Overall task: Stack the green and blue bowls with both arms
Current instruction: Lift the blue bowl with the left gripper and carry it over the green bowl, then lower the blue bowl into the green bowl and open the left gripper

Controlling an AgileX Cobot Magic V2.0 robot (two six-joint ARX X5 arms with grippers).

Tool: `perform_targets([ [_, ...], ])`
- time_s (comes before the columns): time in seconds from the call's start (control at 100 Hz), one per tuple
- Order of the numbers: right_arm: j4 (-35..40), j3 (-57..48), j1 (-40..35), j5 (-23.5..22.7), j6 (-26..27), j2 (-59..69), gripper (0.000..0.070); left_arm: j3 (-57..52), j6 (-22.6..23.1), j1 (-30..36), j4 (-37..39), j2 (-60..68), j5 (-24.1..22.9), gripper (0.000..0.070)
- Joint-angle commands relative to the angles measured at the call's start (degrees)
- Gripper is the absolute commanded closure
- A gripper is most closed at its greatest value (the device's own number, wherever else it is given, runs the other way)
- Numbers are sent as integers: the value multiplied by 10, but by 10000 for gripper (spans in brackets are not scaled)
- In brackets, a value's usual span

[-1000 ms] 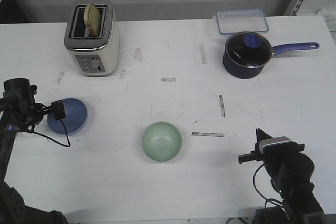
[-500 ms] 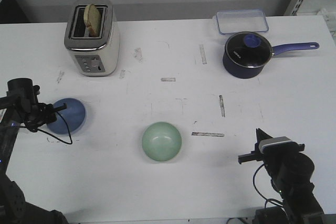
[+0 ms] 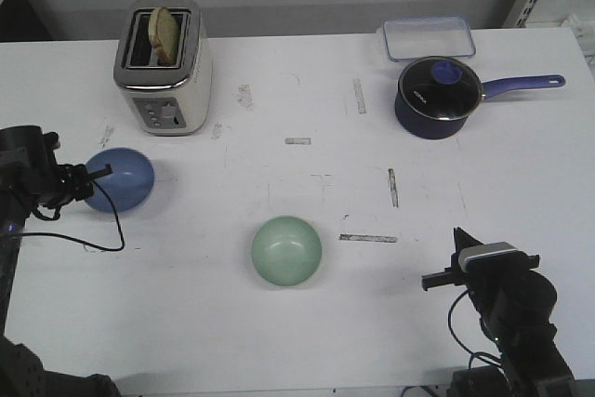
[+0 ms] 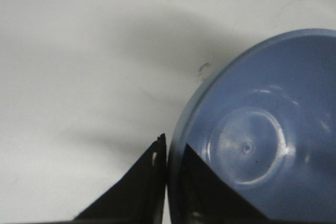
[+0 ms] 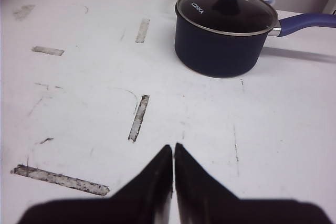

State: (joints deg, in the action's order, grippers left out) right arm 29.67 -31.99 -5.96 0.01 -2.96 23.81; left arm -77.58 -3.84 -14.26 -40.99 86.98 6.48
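Note:
The blue bowl [image 3: 124,178] is at the table's left, lifted and tilted, its rim pinched by my left gripper [image 3: 96,175]. In the left wrist view the blue bowl [image 4: 262,129] fills the frame's right side, and the left gripper [image 4: 172,148] has one finger outside the rim and one inside. The green bowl [image 3: 286,250] sits upright on the table at the front centre, apart from both grippers. My right gripper [image 3: 460,241] is at the front right, shut and empty; in the right wrist view the right gripper [image 5: 174,149] hovers over bare table.
A toaster [image 3: 164,67] with a slice of bread stands at the back left. A dark navy saucepan [image 3: 437,97] with a long blue handle and a clear lidded box [image 3: 429,37] stand at the back right. A black cable [image 3: 98,230] hangs under the left gripper.
My left gripper has raised the blue bowl off the table and tilted it, moving slightly back. The right arm and the green bowl have not moved.

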Motion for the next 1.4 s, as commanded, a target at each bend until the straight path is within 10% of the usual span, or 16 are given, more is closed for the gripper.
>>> perform_targets([
  [0.0, -5, 0, -1, -1, 6, 2, 700, -25, -1, 7, -2, -20, 18, 700],
  [0.81, -5, 0, -1, -2, 6, 2, 700, -31, -1, 421, -83, -59, 42, 700],
  [1.39, -5, 0, -1, -1, 6, 2, 700, -31, -1, 510, -31, 36, 42, 700],
])
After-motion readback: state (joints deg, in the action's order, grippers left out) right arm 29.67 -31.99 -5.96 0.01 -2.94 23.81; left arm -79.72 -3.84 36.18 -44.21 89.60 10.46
